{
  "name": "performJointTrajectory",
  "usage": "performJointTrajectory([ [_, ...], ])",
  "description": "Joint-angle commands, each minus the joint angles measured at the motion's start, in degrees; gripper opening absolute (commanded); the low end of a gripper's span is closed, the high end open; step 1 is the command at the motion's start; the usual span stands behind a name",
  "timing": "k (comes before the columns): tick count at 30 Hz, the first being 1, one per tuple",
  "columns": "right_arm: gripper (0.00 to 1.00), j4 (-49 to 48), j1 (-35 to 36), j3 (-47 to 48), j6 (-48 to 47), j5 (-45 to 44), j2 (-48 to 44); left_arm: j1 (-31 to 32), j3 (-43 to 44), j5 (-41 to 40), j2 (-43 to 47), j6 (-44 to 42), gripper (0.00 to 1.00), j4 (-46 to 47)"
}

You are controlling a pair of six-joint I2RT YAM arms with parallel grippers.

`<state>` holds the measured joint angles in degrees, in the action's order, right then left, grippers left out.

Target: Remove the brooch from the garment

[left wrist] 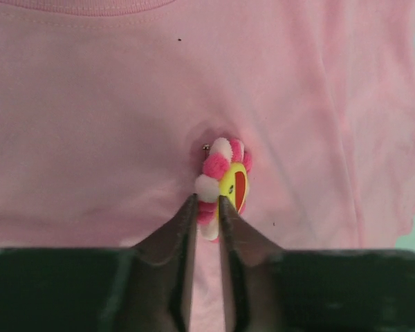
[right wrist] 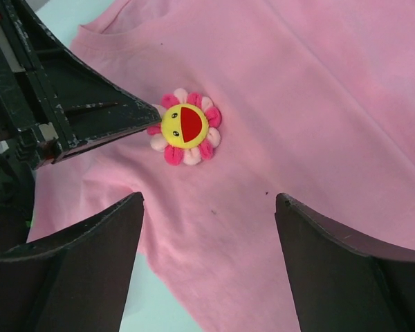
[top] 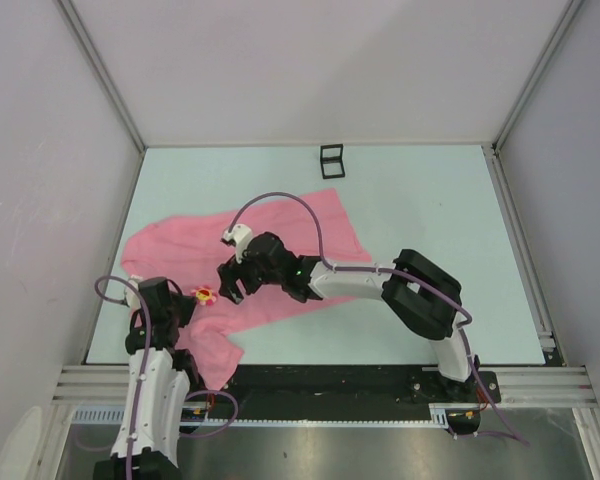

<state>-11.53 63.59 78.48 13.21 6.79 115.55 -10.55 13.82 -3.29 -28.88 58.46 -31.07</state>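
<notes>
The garment (top: 280,235) lies spread as a thin pink cloth over the left half of the table, with a rumpled end near my left arm. The brooch (top: 205,296) is a small flower with pink and white petals and a yellow-red face, pinned on the cloth. In the left wrist view my left gripper (left wrist: 207,200) has its narrow fingertips pinched on the lower petals of the brooch (left wrist: 225,183). My right gripper (right wrist: 209,197) hovers open over the garment (right wrist: 318,104), just short of the brooch (right wrist: 185,127), with nothing between its fingers. The left gripper's fingers (right wrist: 104,117) touch the flower's left edge.
A small black square frame box (top: 332,160) stands at the back of the pale green table (top: 430,220). White walls close in the left, right and far sides. The right arm (top: 420,295) reaches leftward across the near part of the table.
</notes>
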Motion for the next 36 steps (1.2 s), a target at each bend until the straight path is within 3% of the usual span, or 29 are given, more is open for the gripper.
performJointTrajectory([
  [1, 0.82, 1.24, 1.53, 4.22, -4.49, -1.42, 2.22, -0.62, 2.69, 0.65, -1.17, -2.2, 0.09, 0.84],
  [3, 0.82, 1.6, 2.84, 5.02, -6.79, -2.74, 2.66, -0.53, 3.57, 0.48, -2.31, -2.91, 0.0, -0.21],
  [12, 0.72, 0.27, 5.58, 7.91, -13.04, -3.01, 6.0, -0.62, 9.11, 1.44, -12.51, -6.6, 0.0, -2.07],
  [21, 0.61, 1.43, 6.28, 13.72, -13.04, -2.13, 12.06, -0.62, 9.81, 5.57, -12.16, -8.27, 0.0, -0.92],
  [36, 0.57, -4.29, 7.86, 13.01, -14.62, -5.82, 14.27, -0.62, 10.78, 7.16, -11.11, -8.36, 0.0, -2.15],
])
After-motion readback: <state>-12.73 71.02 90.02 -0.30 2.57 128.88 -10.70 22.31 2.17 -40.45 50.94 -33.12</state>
